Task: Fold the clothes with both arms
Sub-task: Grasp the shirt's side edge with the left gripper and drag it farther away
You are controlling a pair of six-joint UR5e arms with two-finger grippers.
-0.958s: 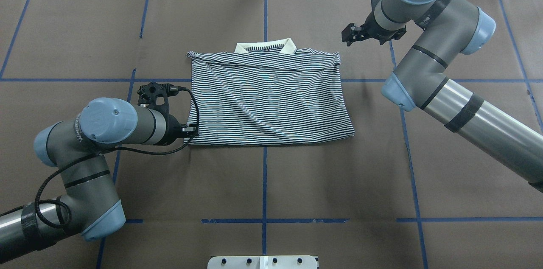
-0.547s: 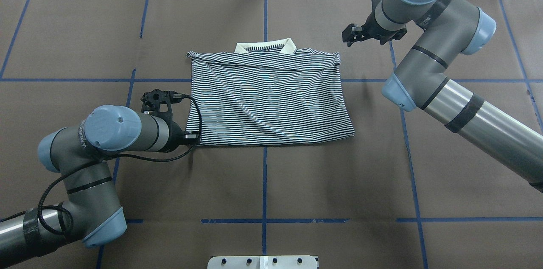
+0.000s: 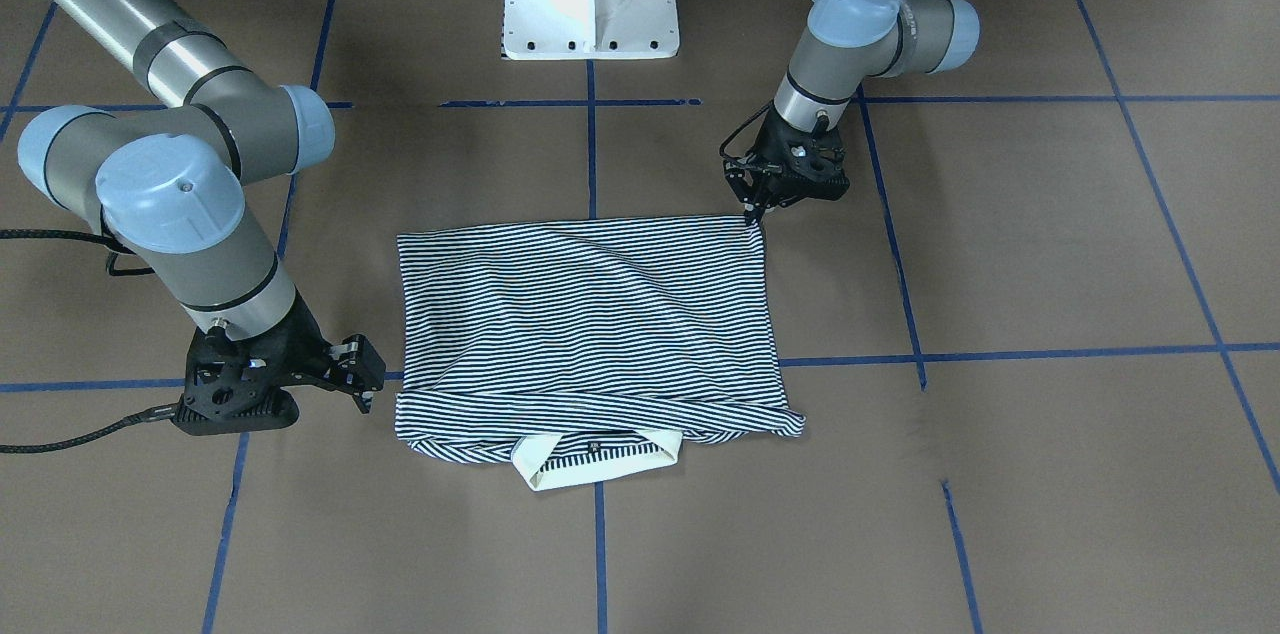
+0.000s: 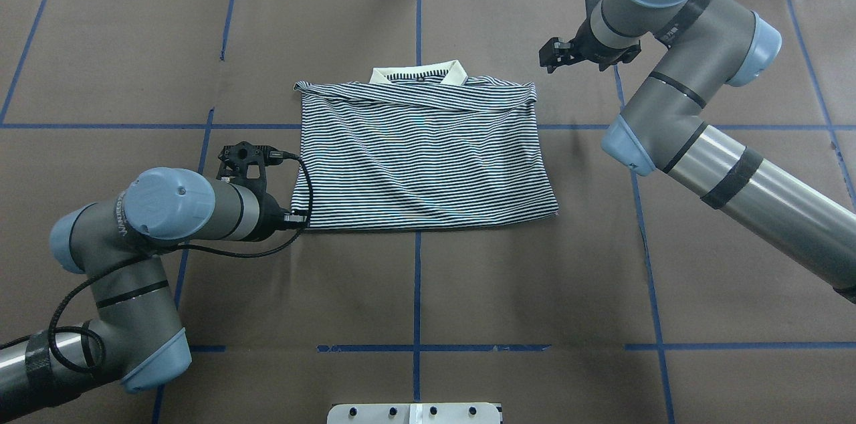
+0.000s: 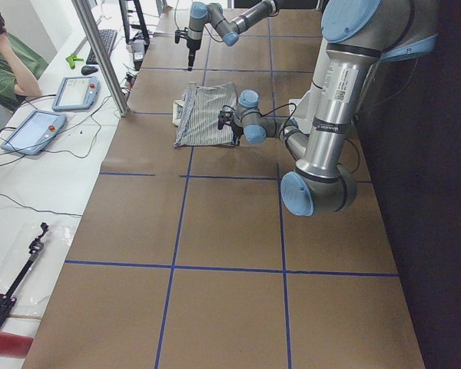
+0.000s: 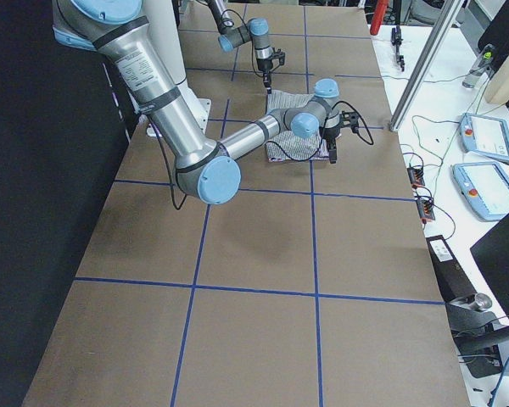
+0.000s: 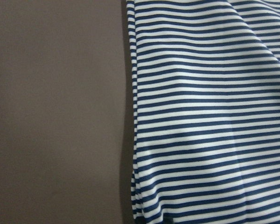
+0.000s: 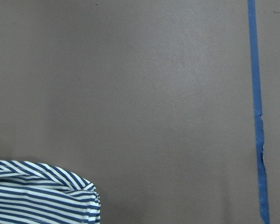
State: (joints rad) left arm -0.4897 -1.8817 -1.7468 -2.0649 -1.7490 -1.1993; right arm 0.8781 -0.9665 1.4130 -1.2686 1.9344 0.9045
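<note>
**Item 1, left.** Left gripper (image 4: 302, 217), set low at the near-left corner of the polo shirt (image 4: 428, 156), tips at the hem. You could tell from the front view that its fingers were closed on cloth. Its wrist camera showed just the shirt's left edge and the table beside it.

**Item 2, centre.** Polo shirt, flat at mid-table as a rough rectangle. The sleeves were laid inward across the far edge, the cream collar (image 4: 418, 74) stuck out on the far side, and the hem lay on the near side.

**Item 3, right.** Right gripper (image 4: 550, 56), fingers apart and holding nothing, standing off the shirt's far-right corner and apart from it.

**Step in hand, as judged.** A corner was being taken to drag and turn the shirt, and only one was attended. Your next move likely called for the left gripper alone to drag its corner and turn the shirt, while the right gripper stayed put.

**Edges and room.**
- The shirt's left edge ran straight.
- The near-right corner (image 4: 554, 213) flared outward slightly.
- A broad stretch of brown table (image 4: 535, 277) lay between the hem and the white pedestal base (image 4: 414, 412).
- More table lay to the left and right of the shirt.
</note>
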